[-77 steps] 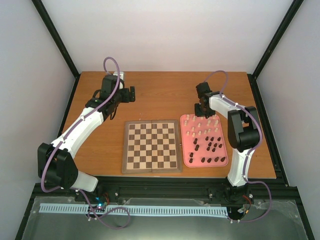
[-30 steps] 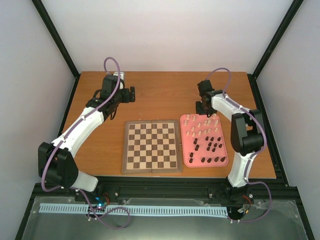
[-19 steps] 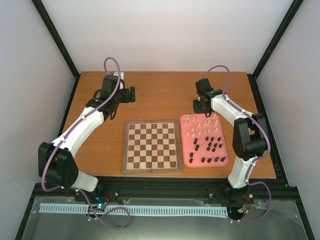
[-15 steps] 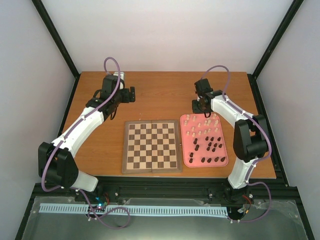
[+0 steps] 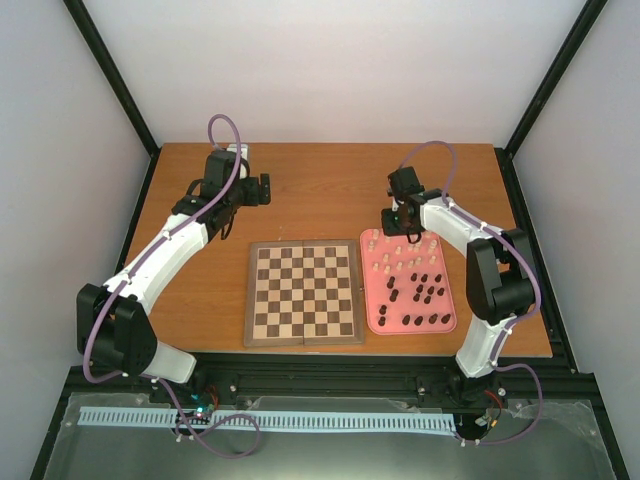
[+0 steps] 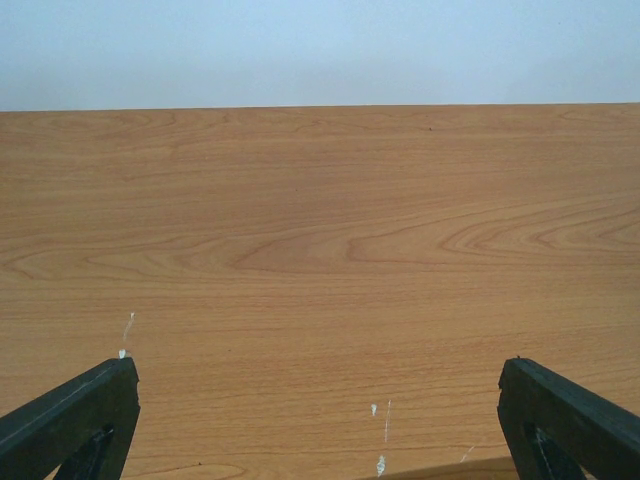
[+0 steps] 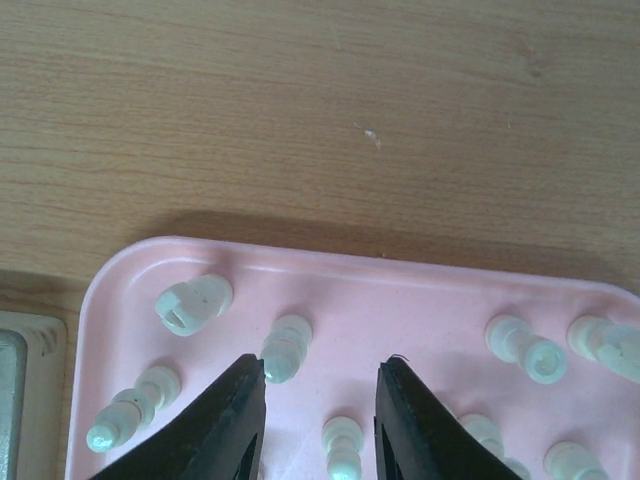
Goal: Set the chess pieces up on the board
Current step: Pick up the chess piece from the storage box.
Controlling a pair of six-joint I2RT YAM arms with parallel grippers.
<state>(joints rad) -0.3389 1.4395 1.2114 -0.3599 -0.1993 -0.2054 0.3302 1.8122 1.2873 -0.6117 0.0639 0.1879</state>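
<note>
Wooden counter within white walls. The board lies at centre with no piece on it yet. A pink tray just right of it holds all the pieces: cream pieces at the far end, dark pieces nearer. The right hand hovers low near the tray's far-left corner, fingers narrowly parted, holding nothing — one cream piece sits at a fingertip, another below the gap. Risk: crowding — a closing finger may topple or pinch a neighbour. The left hand, wide open, hangs over bare counter.
</note>
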